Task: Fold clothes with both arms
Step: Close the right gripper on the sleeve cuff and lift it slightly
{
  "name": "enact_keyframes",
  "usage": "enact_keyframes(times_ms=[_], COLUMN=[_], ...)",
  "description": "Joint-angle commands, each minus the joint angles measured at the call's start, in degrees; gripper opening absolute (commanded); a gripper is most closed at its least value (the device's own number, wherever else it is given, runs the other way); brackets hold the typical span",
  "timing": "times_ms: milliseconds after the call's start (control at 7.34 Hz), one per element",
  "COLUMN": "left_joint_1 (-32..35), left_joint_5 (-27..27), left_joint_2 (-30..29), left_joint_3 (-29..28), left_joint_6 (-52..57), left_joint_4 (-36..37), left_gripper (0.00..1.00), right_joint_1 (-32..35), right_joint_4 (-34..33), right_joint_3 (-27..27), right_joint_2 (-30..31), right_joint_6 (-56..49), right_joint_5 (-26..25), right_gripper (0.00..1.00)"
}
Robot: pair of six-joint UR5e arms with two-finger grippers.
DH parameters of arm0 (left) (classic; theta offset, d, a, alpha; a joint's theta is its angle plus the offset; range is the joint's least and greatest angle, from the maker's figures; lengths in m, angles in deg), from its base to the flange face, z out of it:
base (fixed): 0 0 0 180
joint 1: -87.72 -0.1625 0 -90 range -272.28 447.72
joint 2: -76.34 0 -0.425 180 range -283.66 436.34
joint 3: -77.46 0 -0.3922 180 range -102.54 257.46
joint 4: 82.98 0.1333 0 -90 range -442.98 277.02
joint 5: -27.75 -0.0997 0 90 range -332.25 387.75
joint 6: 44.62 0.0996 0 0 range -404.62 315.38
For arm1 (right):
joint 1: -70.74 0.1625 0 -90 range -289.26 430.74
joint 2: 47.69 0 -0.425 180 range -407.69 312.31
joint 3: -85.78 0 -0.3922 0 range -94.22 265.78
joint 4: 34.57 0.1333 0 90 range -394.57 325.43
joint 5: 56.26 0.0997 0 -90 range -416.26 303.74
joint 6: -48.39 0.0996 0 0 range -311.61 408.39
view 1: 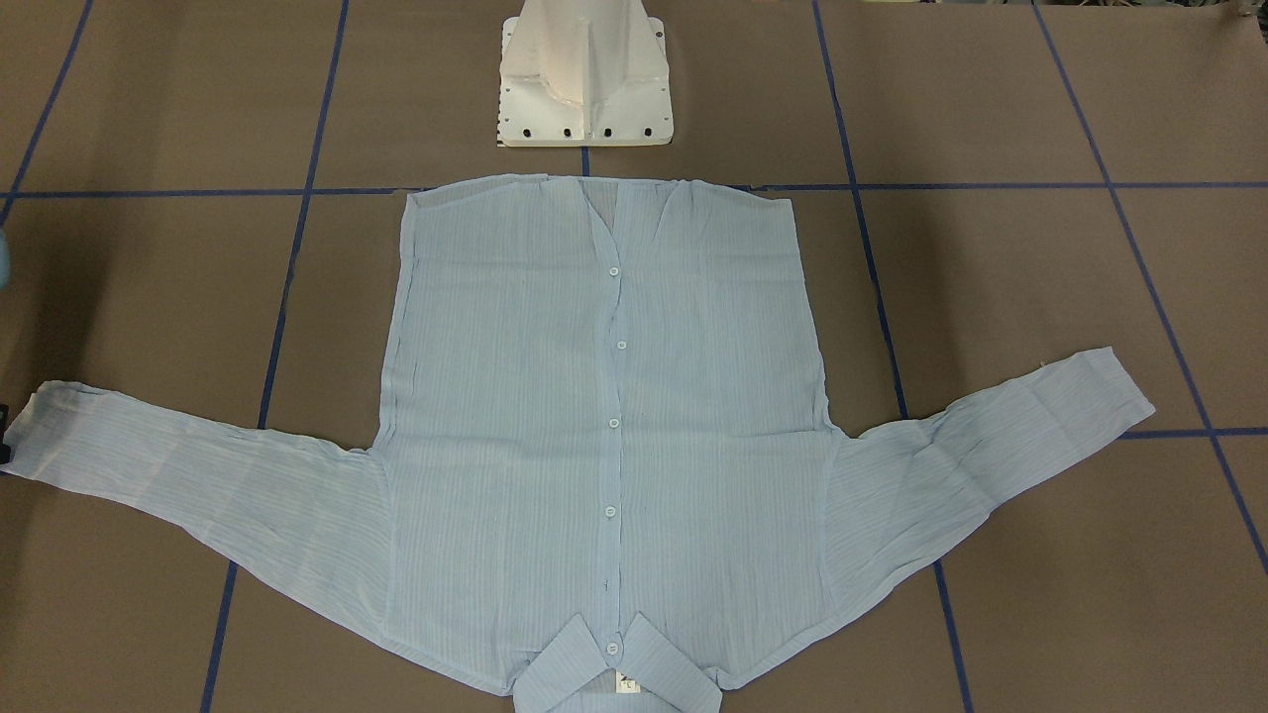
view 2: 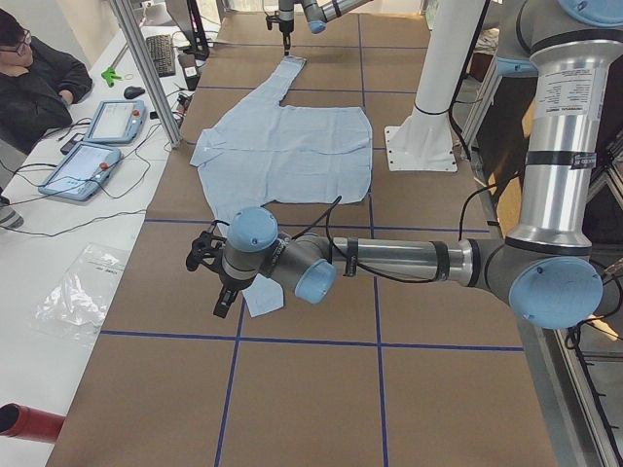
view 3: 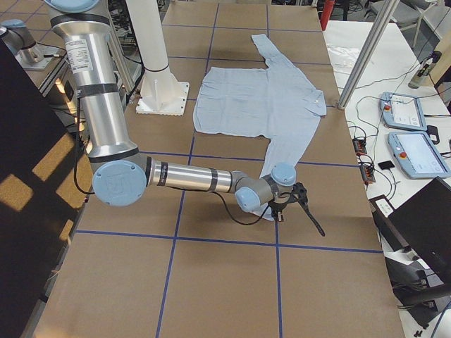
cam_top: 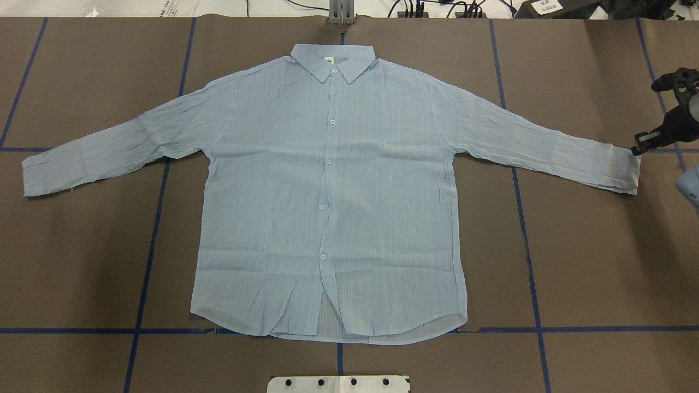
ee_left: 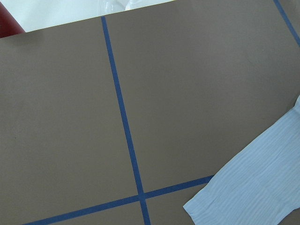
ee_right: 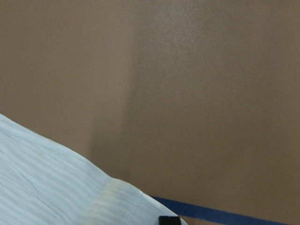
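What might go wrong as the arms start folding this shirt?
The right fingers sit at the very corner of the sleeve cuff, so they may catch too little of the thin shirt and slip. The unbuttoned bottom flaps may flop open during a fold.

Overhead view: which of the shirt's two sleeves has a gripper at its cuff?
The sleeve on the view's right: the right gripper is at its cuff corner. No gripper shows beside the other sleeve.
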Motion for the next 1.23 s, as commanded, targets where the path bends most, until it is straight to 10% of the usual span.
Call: enact_keyframes(times_ms=[0, 272, 1090], left_joint_1=[0.00, 0.00, 0.00], left_joint_5=[0.00, 0.00, 0.00], left_joint_2=[0.00, 0.00, 0.00], left_joint_3=[0.00, 0.00, 0.00], left_joint_6=[0.00, 0.00, 0.00], left_joint_4=[0.00, 0.00, -0.09], left_gripper=[1.00, 1.00, 1.00], right_joint_1=[0.77, 0.42, -0.72], right_joint_4=[0.03, -0.05, -1.89], right_joint_3=[0.38, -0.23, -0.94], right_joint_2=[-0.07, 0.02, -0.06], right_joint_6=[0.00, -0.09, -0.26], right_joint_5=[0.15, -0.46, -0.72], right_gripper=[0.00, 0.58, 0.65])
